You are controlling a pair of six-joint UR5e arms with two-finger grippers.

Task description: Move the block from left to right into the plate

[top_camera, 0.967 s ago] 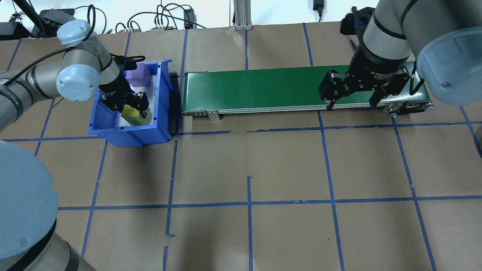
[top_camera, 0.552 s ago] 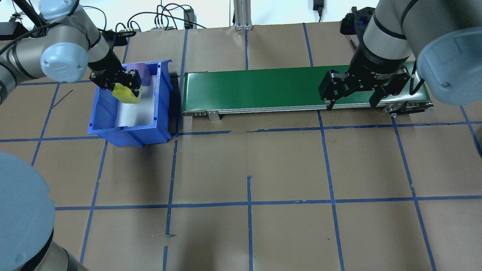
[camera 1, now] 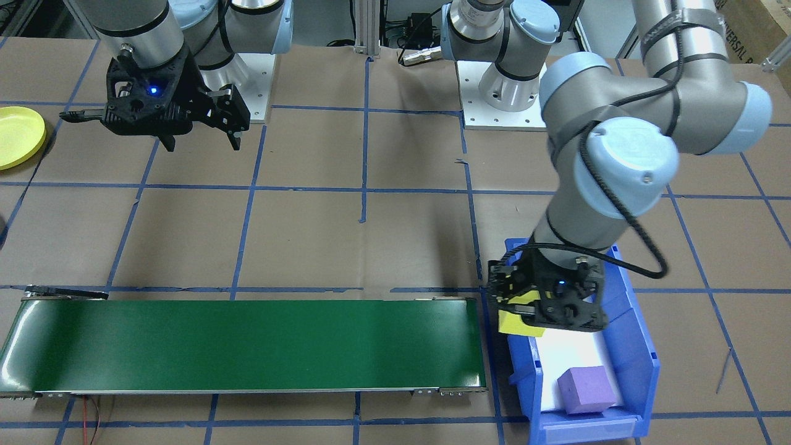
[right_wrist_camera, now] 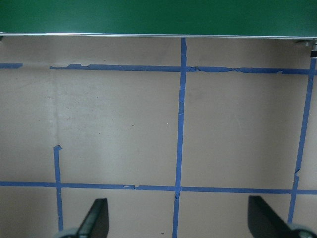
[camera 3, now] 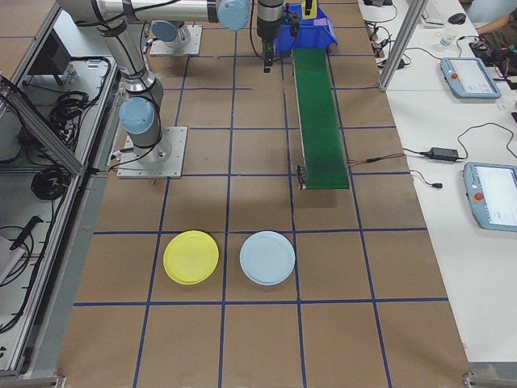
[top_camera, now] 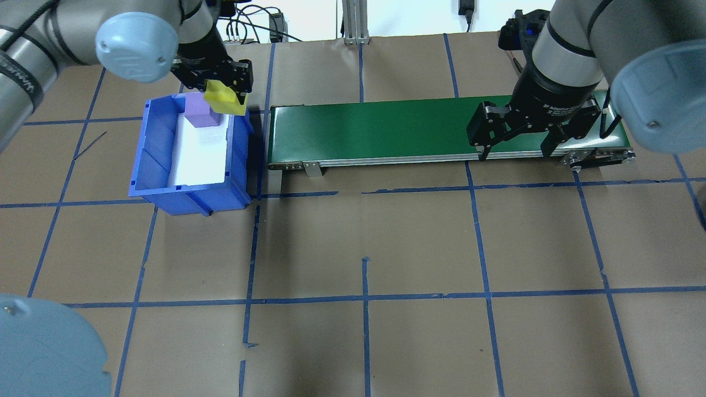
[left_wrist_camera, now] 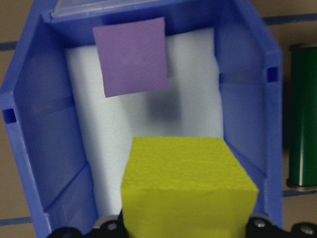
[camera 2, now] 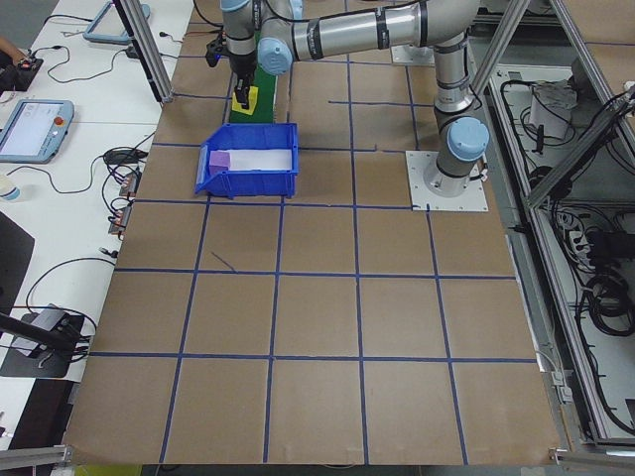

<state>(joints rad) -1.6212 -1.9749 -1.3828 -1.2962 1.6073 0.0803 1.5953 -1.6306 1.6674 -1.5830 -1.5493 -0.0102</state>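
The left gripper, pinching the yellow block at the overhead view's upper left, hangs just left of the green belt, while the right gripper waits spread at its right end.

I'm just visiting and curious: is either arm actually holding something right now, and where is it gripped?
The left tool holds the yellow block by its upper part, clamped on opposite sides. The right tool is open and holds nothing.
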